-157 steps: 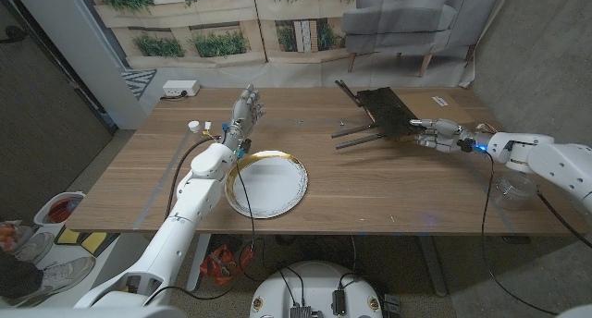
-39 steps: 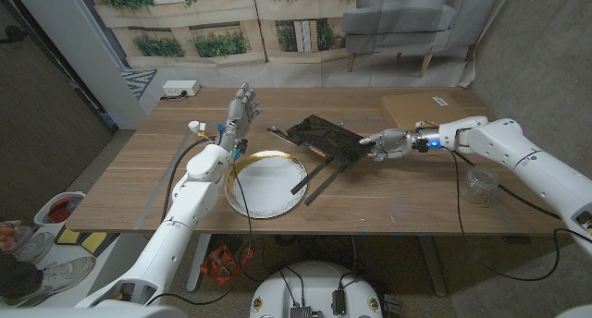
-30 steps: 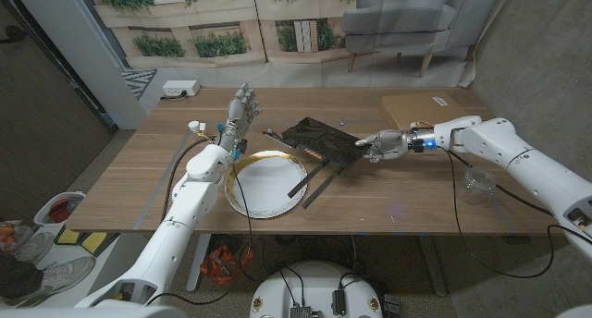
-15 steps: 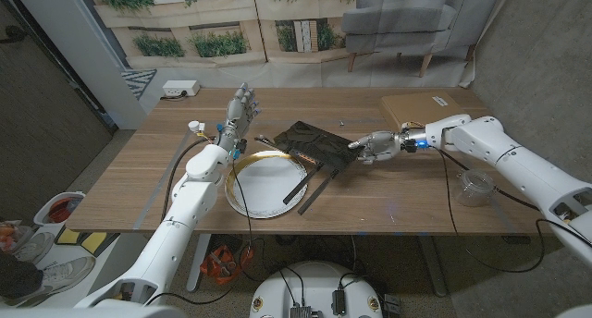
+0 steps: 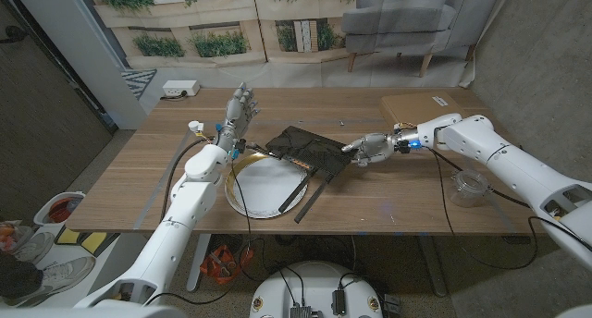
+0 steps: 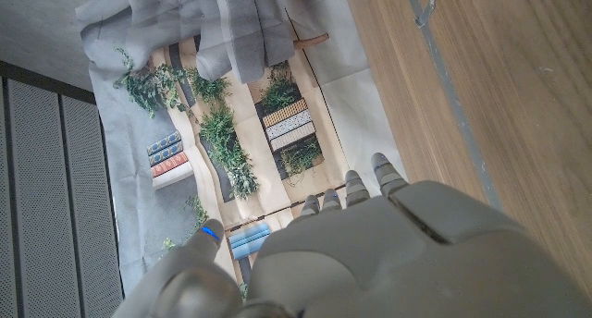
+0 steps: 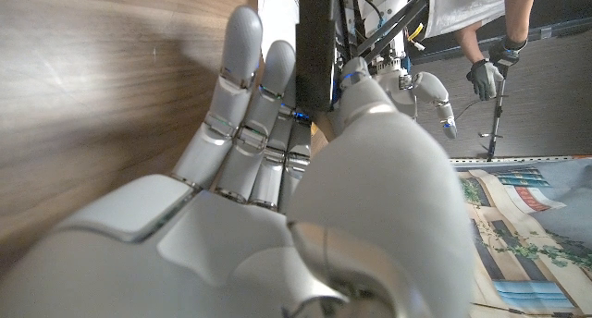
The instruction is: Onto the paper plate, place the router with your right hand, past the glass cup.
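The router (image 5: 305, 150) is a flat black box with long thin antennas (image 5: 308, 196). My right hand (image 5: 366, 150) grips its right edge, and its left part reaches over the far right rim of the white paper plate (image 5: 252, 187). In the right wrist view my fingers (image 7: 242, 124) close around the dark router edge (image 7: 317, 41). The glass cup (image 5: 467, 189) stands near the table's front right, in front of my right forearm. My left hand (image 5: 240, 108) is raised behind the plate with its fingers up and holds nothing; its back (image 6: 370, 253) faces the left wrist camera.
A cardboard box (image 5: 415, 106) lies at the back right of the table. A white power strip (image 5: 180, 89) sits at the back left corner, with a small white object (image 5: 194, 127) nearby. A person (image 7: 490, 27) stands beyond the table in the right wrist view.
My right hand has carried the router leftward from the back right of the table to the plate's rim. The glass cup now shows slightly further left. The left hand stays raised.
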Controlling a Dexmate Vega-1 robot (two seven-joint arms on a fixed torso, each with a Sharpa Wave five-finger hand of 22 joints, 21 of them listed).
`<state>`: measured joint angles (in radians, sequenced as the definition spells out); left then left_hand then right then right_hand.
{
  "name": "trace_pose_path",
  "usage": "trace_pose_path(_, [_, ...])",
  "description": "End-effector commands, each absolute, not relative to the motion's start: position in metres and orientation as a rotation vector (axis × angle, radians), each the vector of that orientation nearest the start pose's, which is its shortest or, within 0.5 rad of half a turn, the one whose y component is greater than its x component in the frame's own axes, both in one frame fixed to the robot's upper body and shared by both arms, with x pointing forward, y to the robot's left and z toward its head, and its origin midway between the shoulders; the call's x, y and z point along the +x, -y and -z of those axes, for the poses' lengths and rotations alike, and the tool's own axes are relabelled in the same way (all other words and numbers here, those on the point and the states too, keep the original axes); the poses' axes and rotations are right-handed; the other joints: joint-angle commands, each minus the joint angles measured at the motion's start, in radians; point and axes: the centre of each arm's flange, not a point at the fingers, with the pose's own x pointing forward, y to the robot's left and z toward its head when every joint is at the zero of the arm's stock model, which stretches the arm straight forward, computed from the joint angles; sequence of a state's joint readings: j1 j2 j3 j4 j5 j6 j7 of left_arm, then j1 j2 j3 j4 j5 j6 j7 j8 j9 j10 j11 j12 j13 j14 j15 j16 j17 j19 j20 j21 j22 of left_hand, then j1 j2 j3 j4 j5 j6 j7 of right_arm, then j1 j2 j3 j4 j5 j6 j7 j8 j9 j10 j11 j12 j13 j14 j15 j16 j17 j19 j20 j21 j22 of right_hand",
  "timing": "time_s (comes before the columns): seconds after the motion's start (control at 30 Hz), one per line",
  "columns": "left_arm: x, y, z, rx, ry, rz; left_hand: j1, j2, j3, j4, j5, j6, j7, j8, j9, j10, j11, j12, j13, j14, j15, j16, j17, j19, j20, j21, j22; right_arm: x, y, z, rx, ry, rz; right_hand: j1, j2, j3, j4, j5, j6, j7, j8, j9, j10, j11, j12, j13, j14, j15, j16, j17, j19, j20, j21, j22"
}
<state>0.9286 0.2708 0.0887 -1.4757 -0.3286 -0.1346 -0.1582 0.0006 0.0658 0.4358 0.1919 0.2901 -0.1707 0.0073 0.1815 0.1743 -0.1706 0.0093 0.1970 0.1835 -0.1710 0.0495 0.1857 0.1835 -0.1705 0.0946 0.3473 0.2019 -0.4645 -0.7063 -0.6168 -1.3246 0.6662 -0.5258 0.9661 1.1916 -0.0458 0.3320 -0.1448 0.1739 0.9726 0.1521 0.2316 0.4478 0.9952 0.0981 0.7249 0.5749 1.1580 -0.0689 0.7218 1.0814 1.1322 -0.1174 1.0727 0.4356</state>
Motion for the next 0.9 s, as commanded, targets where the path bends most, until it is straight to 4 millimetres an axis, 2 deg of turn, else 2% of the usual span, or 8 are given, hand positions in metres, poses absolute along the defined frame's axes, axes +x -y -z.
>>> trace_pose_path(0.03, [0.627,-0.267,-0.004,0.014,0.664,0.221,0.0,0.115,-0.003,0.003,0.005,-0.14,0.003,0.003,0.004,-0.228,0.001,0.006,0.003,-0.213,0.002,0.007,0.005,-0.077,0.006,-0.003,0.002,0.63,0.217,0.004,-0.315,-0.159,-1.121,0.204,0.2,0.025,-0.002,0.007,0.068,0.059,-0.001,0.003,0.129,0.006,-0.003,0.002,0.15,-0.15,-0.002,0.002,-0.073,-0.066,0.01,-0.002])
trace_pose_path(0.9, [0.632,-0.269,-0.006,0.016,0.659,0.218,0.0,0.115,-0.003,0.003,0.005,-0.14,0.005,0.003,0.004,-0.228,0.0,0.006,0.003,-0.213,0.002,0.006,0.005,-0.077,0.006,-0.004,0.002,0.638,0.181,0.004,-0.337,-0.137,-1.17,0.204,0.198,0.026,-0.002,0.007,0.073,0.058,-0.009,0.005,0.137,0.004,-0.012,0.002,0.155,-0.15,-0.015,0.001,-0.088,-0.066,0.052,-0.031])
